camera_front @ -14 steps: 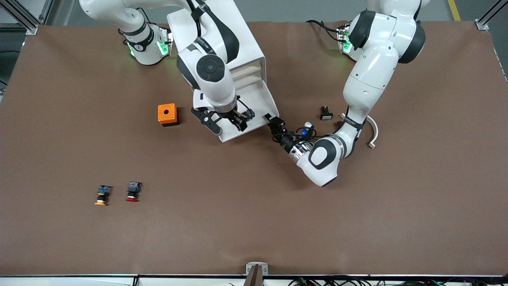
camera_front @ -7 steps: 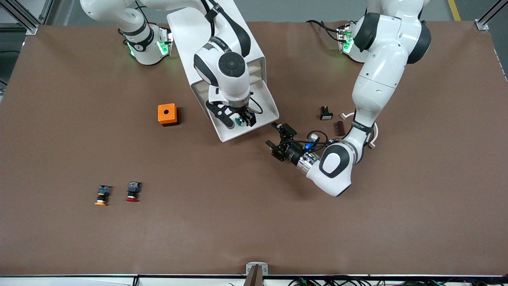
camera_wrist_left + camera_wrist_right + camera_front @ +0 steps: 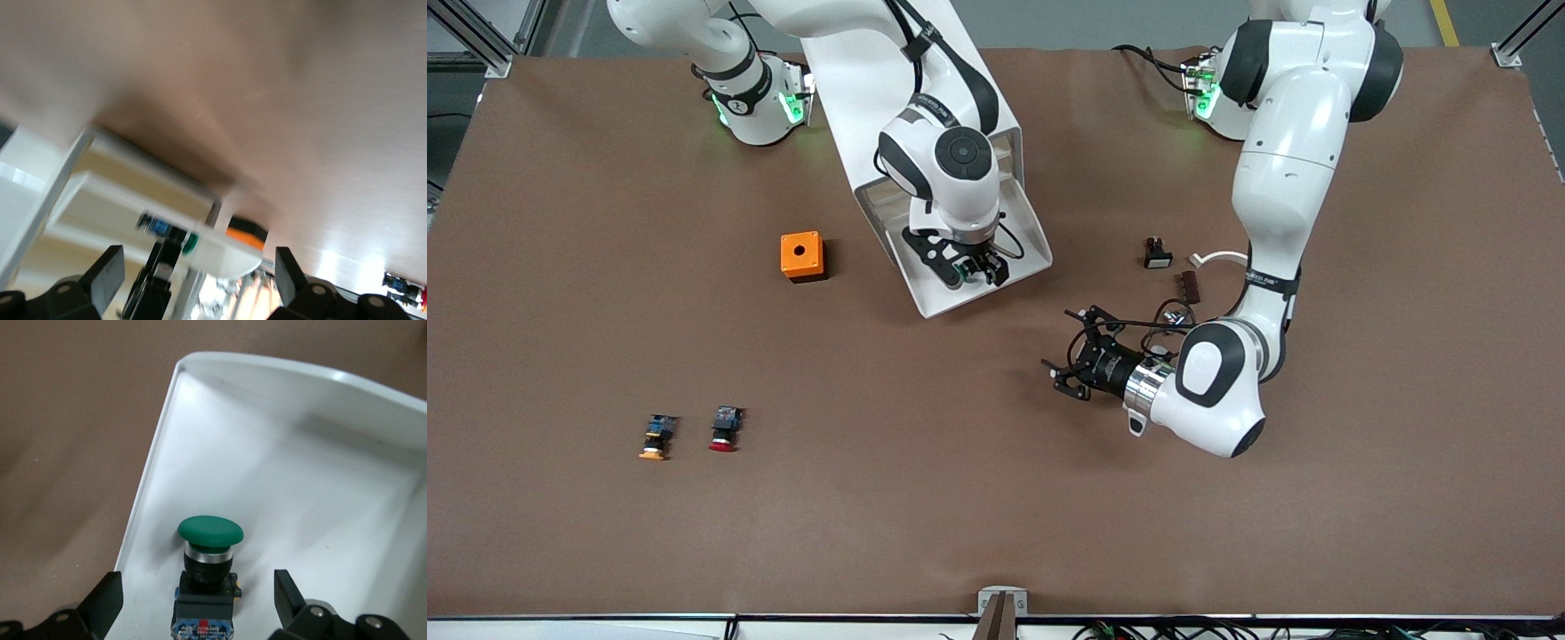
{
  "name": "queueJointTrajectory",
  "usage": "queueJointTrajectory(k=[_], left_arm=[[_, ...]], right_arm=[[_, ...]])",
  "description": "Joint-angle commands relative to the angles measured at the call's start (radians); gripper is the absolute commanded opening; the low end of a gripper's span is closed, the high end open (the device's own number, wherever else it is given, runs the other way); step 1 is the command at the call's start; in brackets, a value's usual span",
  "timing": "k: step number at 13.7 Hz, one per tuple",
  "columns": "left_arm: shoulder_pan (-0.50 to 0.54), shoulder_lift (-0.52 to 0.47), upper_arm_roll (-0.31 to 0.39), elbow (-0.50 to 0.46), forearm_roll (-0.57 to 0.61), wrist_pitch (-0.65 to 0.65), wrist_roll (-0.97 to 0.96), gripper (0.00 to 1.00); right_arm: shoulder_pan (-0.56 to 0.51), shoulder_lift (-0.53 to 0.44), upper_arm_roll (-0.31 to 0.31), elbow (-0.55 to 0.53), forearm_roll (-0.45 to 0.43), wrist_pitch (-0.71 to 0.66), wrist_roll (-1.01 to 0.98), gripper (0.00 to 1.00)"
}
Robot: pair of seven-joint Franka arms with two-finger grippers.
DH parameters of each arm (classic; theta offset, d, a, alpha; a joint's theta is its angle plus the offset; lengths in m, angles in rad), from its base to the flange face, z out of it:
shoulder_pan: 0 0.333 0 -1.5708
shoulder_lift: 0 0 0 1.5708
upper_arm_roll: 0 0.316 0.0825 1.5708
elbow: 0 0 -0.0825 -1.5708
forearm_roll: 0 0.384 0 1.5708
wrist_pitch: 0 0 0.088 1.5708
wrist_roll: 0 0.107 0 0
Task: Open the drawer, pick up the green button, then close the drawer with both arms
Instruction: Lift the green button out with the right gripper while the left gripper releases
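Right wrist view: green mushroom-capped button [image 3: 208, 577] lies in the pulled-out white drawer [image 3: 313, 480], between the right gripper [image 3: 200, 603]'s spread fingers; descend centred, close on its black body. Left gripper [image 3: 1069, 364] waits apart, near the drawer.

The big white boxy cabinet [image 3: 925, 98] stands on the brown counter [image 3: 996, 516] near the right arm's base, and its upper flat drawer [image 3: 1024, 233] is pulled out toward the front camera. The small green-capped push button [image 3: 208, 577] lies in that drawer, near a rim and between the spread fingers [image 3: 100, 603] of the right gripper [image 3: 971, 269], which hangs over the drawer. The left gripper [image 3: 1074, 354] is over bare counter, apart from the drawer, toward the left arm's end. A small orange box [image 3: 802, 256] sits beside the cabinet toward the right arm's end. Nearer the front camera lie an orange-capped button [image 3: 656, 437] and a red-capped button [image 3: 724, 428], just beside each other.
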Motion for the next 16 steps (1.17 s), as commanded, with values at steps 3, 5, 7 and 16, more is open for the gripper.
queueJointTrajectory(k=[3, 5, 7, 16], left_arm=[[-0.071, -0.102, 0.058, -0.018, 0.141, 0.145, 0.214, 0.99], [-0.085, -0.134, 0.058, -0.018, 0.219, 0.200, 0.274, 0.99], [-0.109, -0.157, 0.059, -0.021, 0.308, 0.263, 0.305, 0.99], [-0.231, -0.184, 0.058, -0.039, 0.684, 0.478, 0.287, 0.99]], right_arm=[[0.034, 0.019, -0.010, 0.009, -0.012, -0.005, 0.034, 0.77], [0.043, 0.019, -0.010, 0.011, -0.008, -0.008, 0.034, 0.43], [0.046, 0.019, -0.010, 0.014, -0.003, -0.009, 0.034, 0.03], [-0.115, -0.007, -0.014, 0.215, -0.002, -0.288, -0.324, 0.00]])
